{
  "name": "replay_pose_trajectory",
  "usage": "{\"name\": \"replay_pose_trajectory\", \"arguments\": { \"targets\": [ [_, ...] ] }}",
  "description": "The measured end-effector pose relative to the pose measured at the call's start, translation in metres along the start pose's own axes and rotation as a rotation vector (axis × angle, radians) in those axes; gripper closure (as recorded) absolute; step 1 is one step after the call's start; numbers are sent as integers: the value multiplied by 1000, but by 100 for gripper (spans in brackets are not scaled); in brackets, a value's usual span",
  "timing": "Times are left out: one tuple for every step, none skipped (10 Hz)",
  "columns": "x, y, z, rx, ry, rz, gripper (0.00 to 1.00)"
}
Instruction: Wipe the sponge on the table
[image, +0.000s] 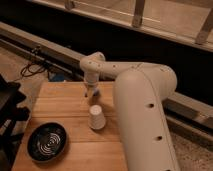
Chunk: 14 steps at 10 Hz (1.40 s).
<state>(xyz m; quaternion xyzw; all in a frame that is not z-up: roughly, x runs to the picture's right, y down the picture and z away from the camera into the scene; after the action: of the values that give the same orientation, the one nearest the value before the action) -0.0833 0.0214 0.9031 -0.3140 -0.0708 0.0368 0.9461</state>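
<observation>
My gripper (91, 92) points straight down over the far middle of the light wooden table (62, 106). A small blue-grey bit of the sponge (93, 92) shows at its tip, above the tabletop, and the gripper looks shut on it. Most of the sponge is hidden by the gripper. The white arm curves in from the lower right and covers the table's right side.
An upturned white cup (96, 118) stands just in front of the gripper. A round black bowl (46, 142) sits at the near left corner. A black object (10, 107) stands off the table's left edge. Cables (34, 64) lie on the floor behind.
</observation>
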Motion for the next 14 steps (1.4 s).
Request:
{"name": "replay_pose_trajectory", "arguments": {
  "targets": [
    [0, -11, 3, 7, -3, 1, 100],
    [-4, -25, 11, 8, -2, -2, 100],
    [-14, -33, 21, 8, -2, -10, 100],
    [-27, -42, 30, 11, -8, -18, 100],
    [-40, -48, 37, 13, -15, -26, 100],
    [-61, -52, 45, 12, -31, -47, 100],
    [-76, -51, 51, 3, -42, -74, 100],
    [-85, -47, 54, -2, -57, -91, 100],
    [-93, -37, 52, -8, -76, -109, 100],
    [-96, -23, 49, -17, -99, -122, 100],
    [-95, -9, 44, -25, -117, -130, 100],
    [-94, 10, 34, -34, -139, -139, 100],
    [-95, 27, 27, -49, -152, -149, 100],
    [-93, 38, 22, -59, -153, -147, 100]
  ]
}}
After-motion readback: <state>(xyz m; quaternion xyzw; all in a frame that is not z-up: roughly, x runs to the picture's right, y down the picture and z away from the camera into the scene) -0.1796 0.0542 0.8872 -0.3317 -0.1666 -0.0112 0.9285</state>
